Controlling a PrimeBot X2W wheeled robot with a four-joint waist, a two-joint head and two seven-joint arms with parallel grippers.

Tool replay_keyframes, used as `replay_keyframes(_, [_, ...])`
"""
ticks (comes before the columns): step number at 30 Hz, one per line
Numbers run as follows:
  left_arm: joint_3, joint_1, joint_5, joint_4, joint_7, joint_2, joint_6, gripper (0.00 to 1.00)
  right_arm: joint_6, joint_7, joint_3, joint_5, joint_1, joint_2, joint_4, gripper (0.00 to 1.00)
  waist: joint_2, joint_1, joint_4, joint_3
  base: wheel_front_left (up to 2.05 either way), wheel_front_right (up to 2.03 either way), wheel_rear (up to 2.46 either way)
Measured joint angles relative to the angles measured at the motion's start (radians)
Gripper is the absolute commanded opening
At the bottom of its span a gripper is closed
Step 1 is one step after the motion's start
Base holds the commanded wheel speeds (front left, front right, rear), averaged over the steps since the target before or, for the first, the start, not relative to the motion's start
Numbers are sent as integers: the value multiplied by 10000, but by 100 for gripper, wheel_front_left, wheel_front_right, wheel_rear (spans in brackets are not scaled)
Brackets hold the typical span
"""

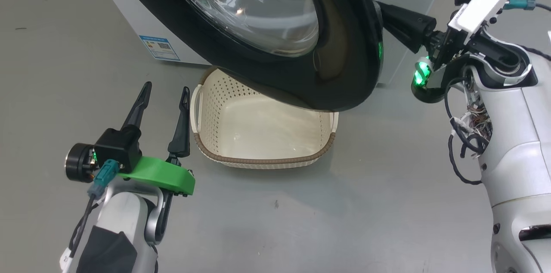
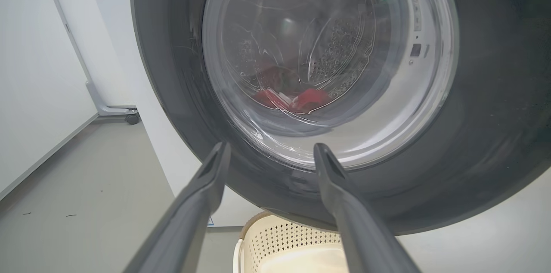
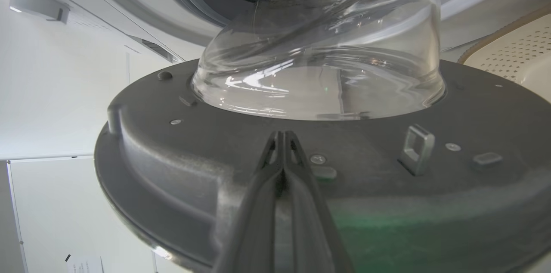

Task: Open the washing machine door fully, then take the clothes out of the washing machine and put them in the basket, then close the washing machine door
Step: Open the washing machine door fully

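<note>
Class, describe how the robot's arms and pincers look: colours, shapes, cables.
The left pincer has two long dark tapering fingers, a black block, green bracket, teal plug and white forearm. The right pincer has matching fingers; the right arm is white, with a green light, white plate and loose black cables.

You see a glossy black rim and smooth clear glass on the washing machine door (image 1: 348,70) — its inner face is matt grey plastic. The basket (image 1: 258,162) is cream perforated plastic with a brown woven-look rim; the clothes (image 2: 308,98) are soft red cloth.
</note>
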Motion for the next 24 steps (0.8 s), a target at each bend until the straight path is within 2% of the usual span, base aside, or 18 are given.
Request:
replay_keyframes(17, [-113,480,-58,307,0,6,0,100,2,581,915,447,1599,130,-1118,0,0,0,221,-770,0,0,0])
replay_keyframes(24, [-215,605,-82,408,2,12,0,100,2,742,1691,1277,2243,144,-1785,0,0,0,437,-993,0,0,0])
